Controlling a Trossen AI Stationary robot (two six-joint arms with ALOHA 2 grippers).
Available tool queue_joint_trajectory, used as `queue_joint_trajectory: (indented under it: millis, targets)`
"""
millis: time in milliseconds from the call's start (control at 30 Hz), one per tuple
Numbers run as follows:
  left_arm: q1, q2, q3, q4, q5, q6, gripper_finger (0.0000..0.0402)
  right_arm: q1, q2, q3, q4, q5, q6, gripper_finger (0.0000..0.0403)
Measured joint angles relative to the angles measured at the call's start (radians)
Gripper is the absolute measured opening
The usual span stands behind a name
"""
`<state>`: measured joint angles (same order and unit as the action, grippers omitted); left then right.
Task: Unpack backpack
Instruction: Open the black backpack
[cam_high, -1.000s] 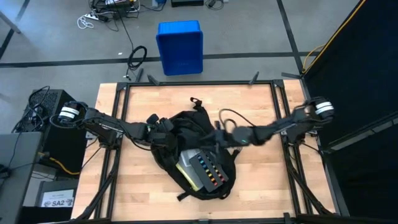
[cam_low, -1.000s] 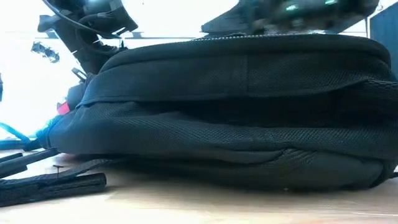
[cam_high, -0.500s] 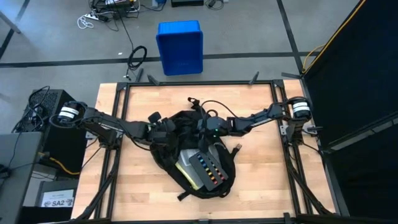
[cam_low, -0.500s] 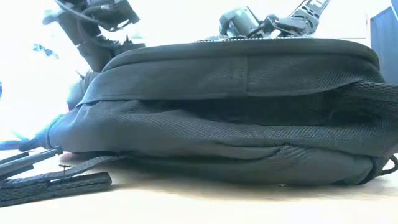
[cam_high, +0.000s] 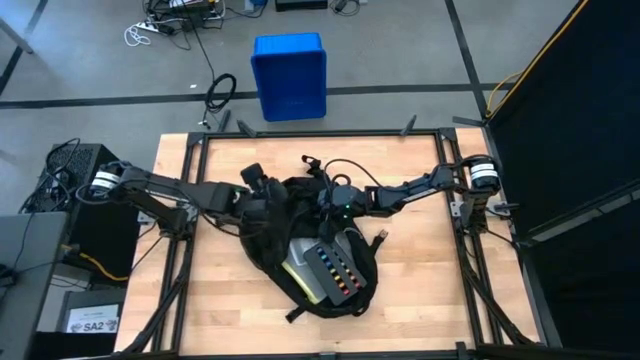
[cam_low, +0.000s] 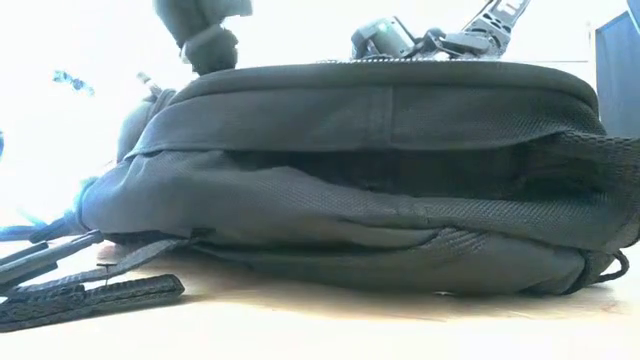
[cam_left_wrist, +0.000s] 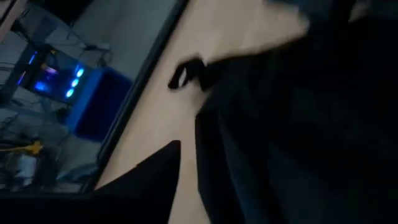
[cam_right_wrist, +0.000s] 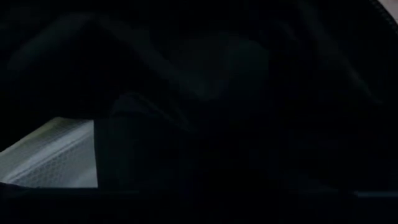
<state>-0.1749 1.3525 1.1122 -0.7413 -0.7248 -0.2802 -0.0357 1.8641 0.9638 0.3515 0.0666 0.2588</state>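
Only the right gripper is buried in the large black soft fabric backpack (cam_high: 310, 245), not the left gripper (cam_high: 262, 200); finger states impossible to tell.

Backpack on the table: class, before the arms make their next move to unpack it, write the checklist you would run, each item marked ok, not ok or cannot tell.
1. Backpack lies flat on the table: ok.
2. Main opening exposes the contents, a grey case with coloured tabs: ok.
3. Right pincer is at the opening: ok.
4. Right pincer holds something: cannot tell, its wrist view is too dark.
5. Left pincer is at the bag's left edge: ok.
6. Left pincer grips fabric: cannot tell.
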Motion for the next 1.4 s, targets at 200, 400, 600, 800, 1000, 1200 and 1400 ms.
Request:
queue_joint_trajectory:
  millis: [200,400,600,800,1000,1200,1400]
  targets:
    - [-0.13,0.001,0.033,0.25,0.092,0.199,0.024,-0.011,0.001,0.0,-0.002,-0.013,0.009,0.0089]
    - [-0.197,0.058,-0.043,0.291,0.091,0.163,0.0229,-0.011,0.001,-0.001,0.004,-0.014,0.01,0.0088]
    - [-0.167,0.102,-0.172,0.317,0.077,0.038,0.0213,-0.011,0.002,-0.001,0.01,-0.029,0.011,0.009]
    - [-0.114,0.095,-0.272,0.395,0.046,0.006,0.02,-0.012,0.002,-0.001,0.016,-0.037,0.011,0.0091]
    - [-0.02,0.091,-0.351,0.477,0.06,0.008,0.0192,-0.009,0.002,-0.001,0.014,-0.037,0.012,0.0091]
    - [0.069,0.088,-0.485,0.798,0.181,0.059,0.0185,-0.007,0.002,-0.001,0.006,-0.059,0.013,0.0097]
    - [0.116,0.083,-0.601,1.057,0.292,0.041,0.0177,-0.006,0.002,-0.002,0.003,-0.064,0.01,0.0103]
